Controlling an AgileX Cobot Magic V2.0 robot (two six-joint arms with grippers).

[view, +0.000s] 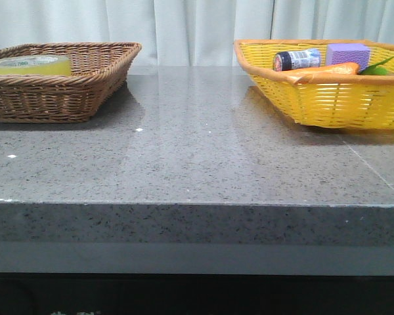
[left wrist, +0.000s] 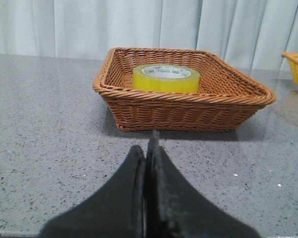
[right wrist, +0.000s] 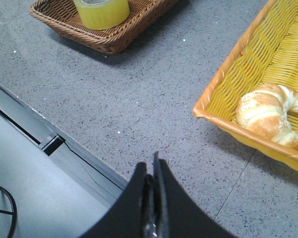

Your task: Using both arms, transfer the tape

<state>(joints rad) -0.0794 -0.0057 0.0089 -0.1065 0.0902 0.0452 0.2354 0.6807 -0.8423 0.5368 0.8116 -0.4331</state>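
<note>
A grey speckled stone table [view: 197, 164] holds two wicker baskets, well apart, with pale curtains behind them. At the far left stands a shallow brown wicker basket [view: 65, 98]. Inside it, lying flat on the basket floor with its hole facing up, is the tape [left wrist: 166, 78], a wide roll of translucent yellow with a white inner ring printed in green; it is alone in the basket and sits toward the near side. At the far right stands a yellow wicker basket [view: 328, 98] with an orange rim. It holds a small dark bottle [view: 297, 60] with a blue label lying on its side, a purple block [view: 348, 53] just beside it, an orange carrot-shaped item [view: 328, 71] with green leaves resting near the rim, and, seen from the right wrist camera, a croissant [right wrist: 267, 114] lying against the basket's near wall. The left gripper [left wrist: 148, 148] has its black fingers pressed together, holding nothing, above the bare table on the near side of the brown basket. The right gripper [right wrist: 153, 171] is likewise closed and empty, above the table's near edge.
</note>
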